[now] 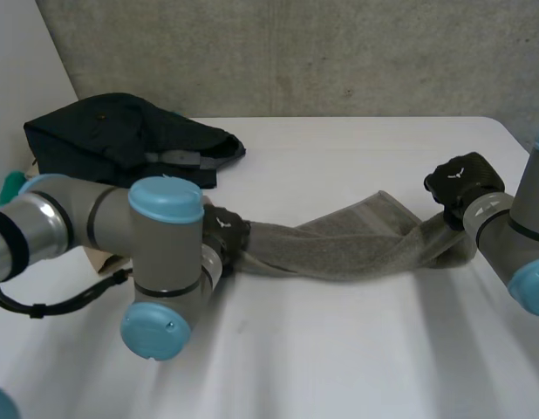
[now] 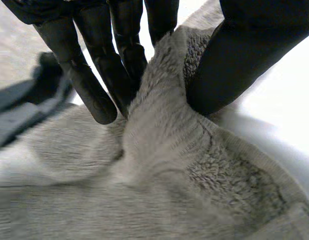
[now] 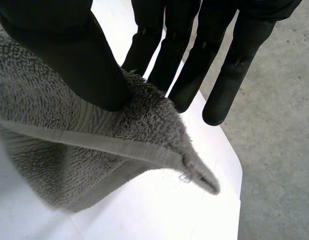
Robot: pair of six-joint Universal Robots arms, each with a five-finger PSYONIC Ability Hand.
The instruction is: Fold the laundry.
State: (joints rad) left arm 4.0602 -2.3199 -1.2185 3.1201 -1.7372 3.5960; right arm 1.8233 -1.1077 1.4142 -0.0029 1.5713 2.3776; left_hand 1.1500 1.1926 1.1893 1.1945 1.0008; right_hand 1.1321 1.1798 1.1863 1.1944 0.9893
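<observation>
A grey terry towel (image 1: 339, 249) stretches across the tabletop's (image 1: 339, 358) middle, one end pinched between thumb and fingers of the left hand (image 1: 224, 229), a corner near the right edge pinched likewise by the right hand (image 1: 468, 185), which bears a white emblem (image 1: 456, 172).

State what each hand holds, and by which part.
The grey terry towel: left hand pinches one end, right hand pinches the opposite end's corner.

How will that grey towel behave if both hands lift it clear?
Likely floppy: the grey towel sags and twists between the left hand and right hand. Its thick looped pile suggests some weight and good grip, so probably not slippery. The corner past the right hand's pinch droops.
</observation>
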